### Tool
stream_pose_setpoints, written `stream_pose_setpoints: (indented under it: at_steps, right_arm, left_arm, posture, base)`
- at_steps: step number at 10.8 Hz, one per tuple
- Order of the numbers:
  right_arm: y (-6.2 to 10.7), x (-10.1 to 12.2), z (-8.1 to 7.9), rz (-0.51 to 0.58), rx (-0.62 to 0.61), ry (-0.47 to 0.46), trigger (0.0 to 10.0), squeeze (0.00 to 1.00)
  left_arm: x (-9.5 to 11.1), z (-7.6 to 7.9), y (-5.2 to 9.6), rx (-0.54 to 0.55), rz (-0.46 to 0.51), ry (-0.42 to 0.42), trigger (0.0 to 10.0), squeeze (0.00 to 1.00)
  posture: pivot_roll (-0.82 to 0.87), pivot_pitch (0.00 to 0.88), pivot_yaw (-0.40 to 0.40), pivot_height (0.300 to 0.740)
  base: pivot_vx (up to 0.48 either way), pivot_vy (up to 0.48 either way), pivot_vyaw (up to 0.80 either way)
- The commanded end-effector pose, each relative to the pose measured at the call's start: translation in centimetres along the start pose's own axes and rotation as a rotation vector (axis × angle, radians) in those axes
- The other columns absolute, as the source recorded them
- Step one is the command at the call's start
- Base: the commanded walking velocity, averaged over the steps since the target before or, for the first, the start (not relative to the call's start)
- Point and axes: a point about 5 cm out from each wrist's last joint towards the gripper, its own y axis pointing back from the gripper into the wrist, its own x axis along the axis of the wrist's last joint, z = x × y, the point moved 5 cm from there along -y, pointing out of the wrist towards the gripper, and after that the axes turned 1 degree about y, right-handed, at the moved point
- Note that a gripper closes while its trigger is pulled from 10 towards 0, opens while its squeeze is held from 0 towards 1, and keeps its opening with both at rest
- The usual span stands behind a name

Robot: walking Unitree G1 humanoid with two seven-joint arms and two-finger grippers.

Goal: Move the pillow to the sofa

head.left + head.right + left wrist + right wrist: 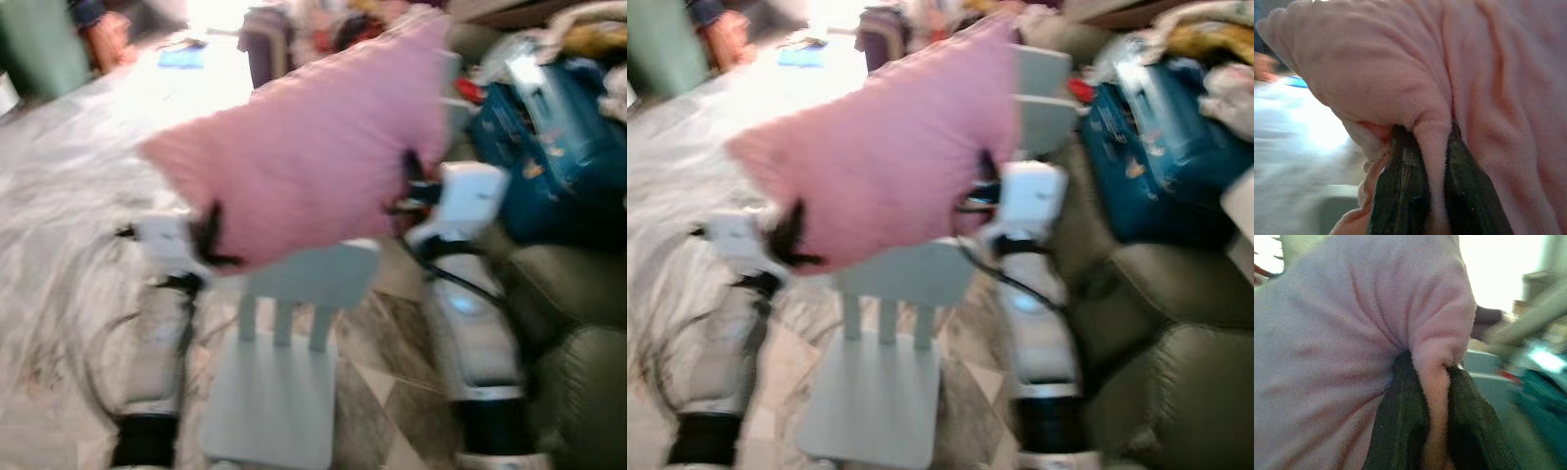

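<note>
Carrying the pillow (313,157) aloft, above a small pale chair (279,362), with both hands. Left hand (208,238) pinching a fold at the pillow's lower left corner; fingers (1400,191) pressing together on the pink fabric, a ridge of it squeezed between them in the left wrist view. Right hand (411,186) pinching the right edge likewise, fingers (1405,416) clamping a fold.

Pillow hanging free, touching nothing but the two hands. Long axis slanting: low at the left hand, rising toward the upper right corner, near the sofa (578,323). Sofa lying to the robot's right, so the right arm being the nearer one, probably leading any swing over, the left following.

Sofa seat beside the right arm looking bare, dark olive cushions showing. Farther back, a blue bag (549,147) sitting on the sofa, light clutter piled beside and behind it; contents of the bag impossible to tell. Likely landing spot: the bare cushion in front of the bag. Head views blurring, suggesting walking or turning. Pillow not yet on the sofa.
</note>
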Motion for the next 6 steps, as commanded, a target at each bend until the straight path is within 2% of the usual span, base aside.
stream_pose_setpoints:
  at_steps: [1,6]
  right_arm:
    - [-0.28,0.58,-0.80,0.020,0.014,-0.023,0.0,0.00]
    - [-0.38,0.53,-0.79,0.017,0.014,-0.020,0.0,0.00]
  left_arm:
    - [0.64,-0.59,-0.01,0.004,0.016,-0.027,0.0,0.00]
    - [0.11,-1.00,0.06,0.029,-0.006,-0.031,0.0,0.00]
  posture:
    - [0.00,0.040,-0.052,0.740]
    - [0.00,0.049,-0.054,0.740]
  base:
    - [0.000,0.000,0.00]
    - [0.000,0.000,0.00]
